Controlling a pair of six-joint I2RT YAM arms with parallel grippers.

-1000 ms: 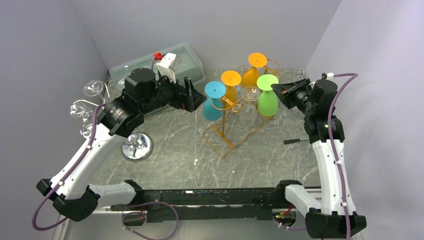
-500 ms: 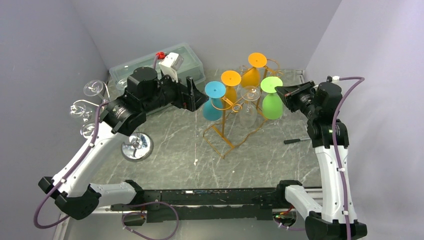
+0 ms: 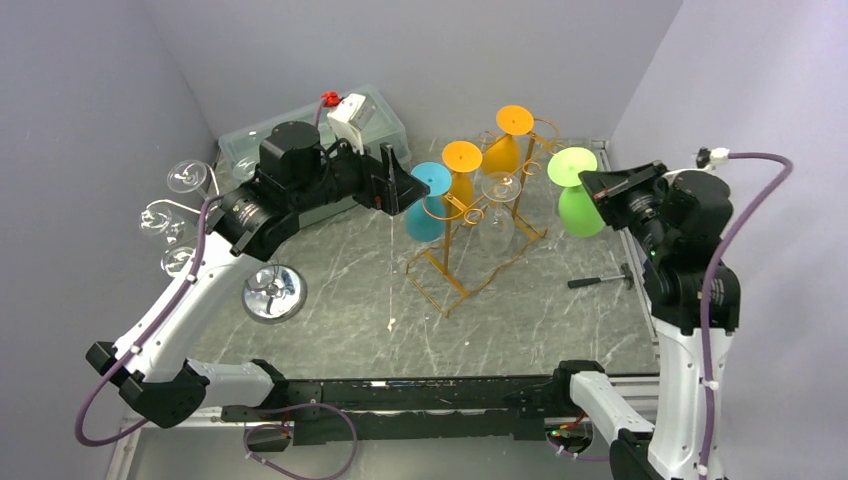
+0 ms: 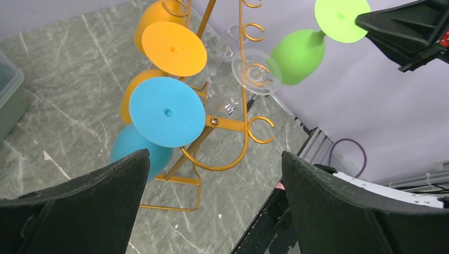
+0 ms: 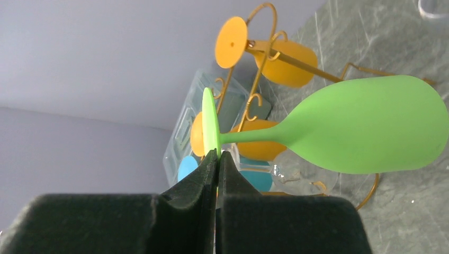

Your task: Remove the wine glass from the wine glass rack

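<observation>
R claw (image 5: 216,157) is pinched tight on the foot-disc edge of the green wine glass (image 5: 365,132). Thin hold. I'd judge it light, prob. plastic, slick, apt to pivot; stem's safer. Matte lime, bowl tilted downward, held in air right of the wine glass rack (image 3: 440,272), off its hooks. L claw (image 4: 214,157) wide, empty.

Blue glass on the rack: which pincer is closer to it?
Left. The left pincer, open, sits right beside the blue glass. The right pincer is across the rack, shut on the green glass by its foot.
</observation>
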